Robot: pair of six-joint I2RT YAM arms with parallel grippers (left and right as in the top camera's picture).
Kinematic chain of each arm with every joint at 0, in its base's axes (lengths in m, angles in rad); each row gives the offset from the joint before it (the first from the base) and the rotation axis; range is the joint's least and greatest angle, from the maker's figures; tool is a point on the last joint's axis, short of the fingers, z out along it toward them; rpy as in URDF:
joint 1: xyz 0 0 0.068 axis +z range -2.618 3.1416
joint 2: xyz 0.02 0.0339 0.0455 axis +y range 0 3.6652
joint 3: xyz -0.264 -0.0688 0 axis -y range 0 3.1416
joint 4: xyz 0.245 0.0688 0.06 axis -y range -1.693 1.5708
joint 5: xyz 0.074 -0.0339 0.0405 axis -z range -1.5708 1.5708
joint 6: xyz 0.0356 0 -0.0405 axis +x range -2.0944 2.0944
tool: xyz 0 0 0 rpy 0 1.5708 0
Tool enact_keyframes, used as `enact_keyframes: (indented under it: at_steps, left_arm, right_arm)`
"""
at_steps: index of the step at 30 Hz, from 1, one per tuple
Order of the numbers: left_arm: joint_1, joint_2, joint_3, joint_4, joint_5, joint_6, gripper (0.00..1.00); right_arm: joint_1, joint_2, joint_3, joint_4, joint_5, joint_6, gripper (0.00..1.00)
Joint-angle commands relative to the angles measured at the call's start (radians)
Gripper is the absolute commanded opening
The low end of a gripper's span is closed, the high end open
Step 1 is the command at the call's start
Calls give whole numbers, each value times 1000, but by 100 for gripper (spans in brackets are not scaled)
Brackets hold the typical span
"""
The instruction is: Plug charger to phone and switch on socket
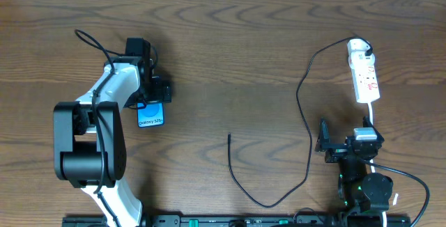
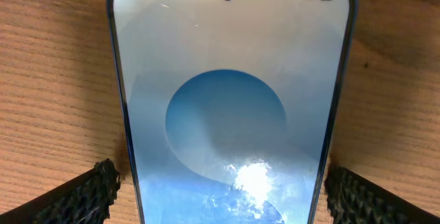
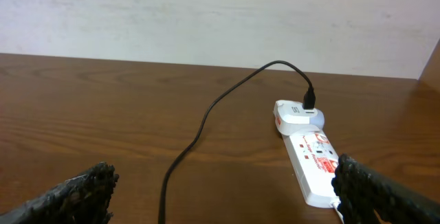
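The left gripper (image 2: pixel 220 191) has its fingers spread either side of the slim black-framed phone (image 1: pixel 150 115), which lies flat on the wooden table (image 1: pixel 230 39). The phone's blue screen reads "Galaxy S25+" and "100". The thin black charger cable (image 1: pixel 307 119) lies mid-table, running into the white, red-marked power strip (image 1: pixel 364 79). The right gripper (image 3: pixel 221 193) gapes empty.

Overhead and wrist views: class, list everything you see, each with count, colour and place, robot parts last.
phone: one, black frame, blue screen, left on table.
charger: one, black, plugged in at socket's far end, loose tip mid-table.
socket: one, white with red markings, far right.
table: one, brown wood, under everything.
left fingers: two, black, open, flanking the phone.
right fingers: two, black, open, empty, facing the socket.
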Motion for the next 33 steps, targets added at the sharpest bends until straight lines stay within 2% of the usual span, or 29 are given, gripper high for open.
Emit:
enact_keyframes:
  at_steps: [1, 33]
  left_arm:
    - [0, 13, -20, -20, -16, 28, 98]
    - [0, 13, -42, -7, 5, 96, 98]
  right_arm:
    - [9, -6, -1, -4, 8, -12, 99]
    - [9, -6, -1, -4, 8, -12, 99]
